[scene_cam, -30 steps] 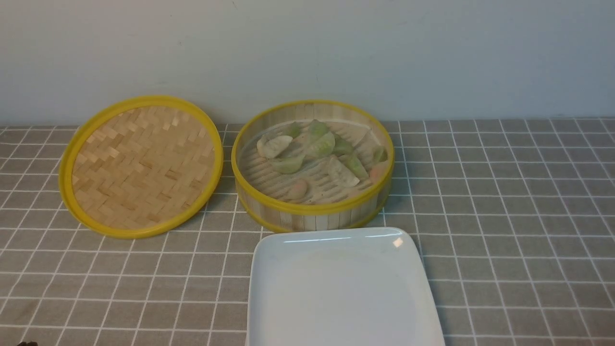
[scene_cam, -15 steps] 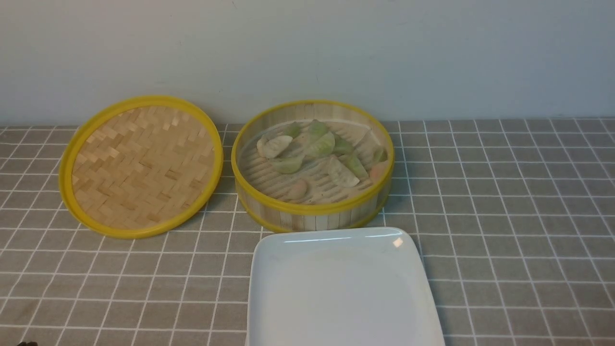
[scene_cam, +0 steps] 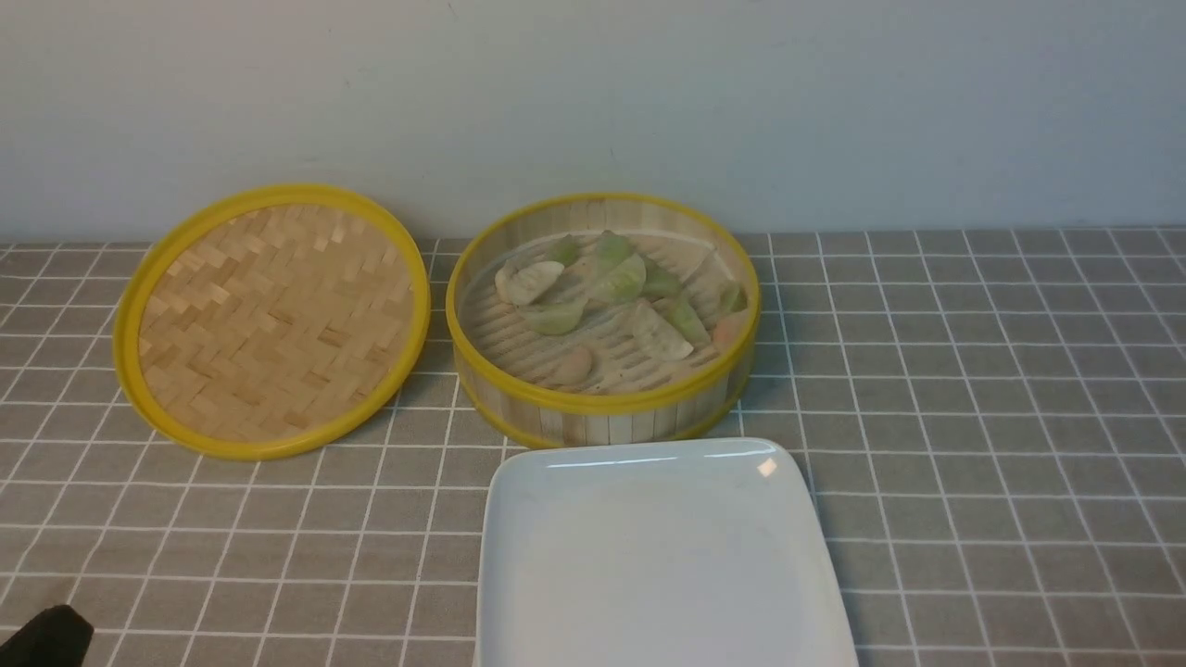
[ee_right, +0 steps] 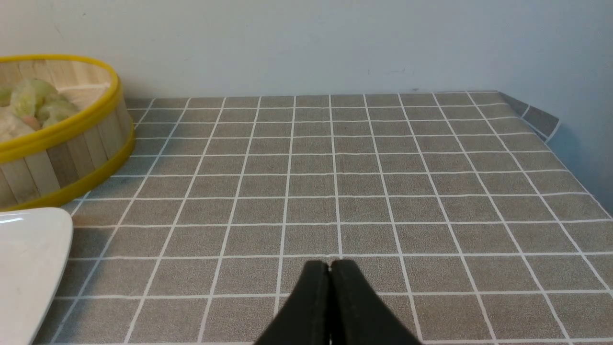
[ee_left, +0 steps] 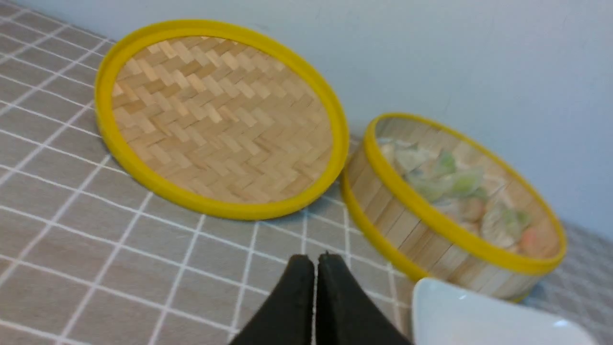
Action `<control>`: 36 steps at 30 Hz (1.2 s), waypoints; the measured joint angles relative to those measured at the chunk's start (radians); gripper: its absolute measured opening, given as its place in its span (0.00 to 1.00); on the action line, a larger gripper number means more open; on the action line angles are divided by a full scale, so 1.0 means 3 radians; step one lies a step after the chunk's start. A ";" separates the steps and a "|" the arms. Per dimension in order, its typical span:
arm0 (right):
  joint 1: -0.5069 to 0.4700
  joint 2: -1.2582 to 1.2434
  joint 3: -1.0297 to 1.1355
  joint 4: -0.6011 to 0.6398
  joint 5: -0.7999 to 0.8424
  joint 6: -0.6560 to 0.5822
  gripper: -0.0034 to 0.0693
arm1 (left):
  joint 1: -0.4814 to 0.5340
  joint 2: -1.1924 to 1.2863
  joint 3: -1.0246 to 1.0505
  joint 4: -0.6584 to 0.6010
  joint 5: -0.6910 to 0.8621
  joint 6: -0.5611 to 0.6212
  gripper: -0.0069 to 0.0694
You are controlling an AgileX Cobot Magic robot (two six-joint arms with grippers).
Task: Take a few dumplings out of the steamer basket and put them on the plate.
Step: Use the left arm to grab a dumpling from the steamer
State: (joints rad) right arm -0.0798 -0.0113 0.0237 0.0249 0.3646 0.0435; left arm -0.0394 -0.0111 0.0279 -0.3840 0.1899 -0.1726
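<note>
A: Left claw [ee_left: 314, 258]?

B: Fingers pressed together, only a thin slit between them, nothing pinched. It hangs over the cloth [scene_cam: 973, 417] at the near-left corner. The front view catches just a dark tip there.

A: Right claw [ee_right: 329, 265]?

B: Also pressed together, nothing held. It is above bare cloth on the right half of the worktop and does not show in the front view.

A: What is closest to the left one?

B: The lid [scene_cam: 269, 320], woven face up, toward the far-left. Its rim is just beside the basket [scene_cam: 602, 405].

A: Where is the basket?

B: Mid-worktop at the far edge, close to the wall [scene_cam: 593, 93], upright and uncovered.

A: Dumplings [scene_cam: 602, 296]?

B: Every one I can see is on the basket's slatted floor, mostly toward its far side and right side. Most are pale green, some whitish, and a pinkish one lies near the front wall with another at the right wall. Several overlap, so the count is uncertain.

A: Plate [scene_cam: 649, 556]?

B: At the near edge, mid-worktop, with its far rim just in front of the basket. I cannot tell whether the two touch. Both claws are well apart from the basket.
</note>
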 joint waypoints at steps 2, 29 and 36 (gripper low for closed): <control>0.0000 0.0000 0.0000 0.0000 0.0000 0.0000 0.03 | 0.0000 0.0000 0.0000 -0.0143 -0.0134 -0.0017 0.08; 0.0000 0.0000 0.0014 0.2226 -0.1064 0.1017 0.03 | 0.0000 0.2826 -0.3188 -0.0129 0.2004 0.0961 0.08; 0.0011 0.0000 -0.0065 0.2255 -0.0826 0.0963 0.03 | -0.0043 0.4207 -0.3848 -0.0377 0.2378 0.1535 0.08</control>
State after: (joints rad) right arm -0.0765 -0.0113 0.0043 0.7013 0.1167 0.3325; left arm -0.0523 1.2511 -1.1265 -0.4970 0.9033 0.2878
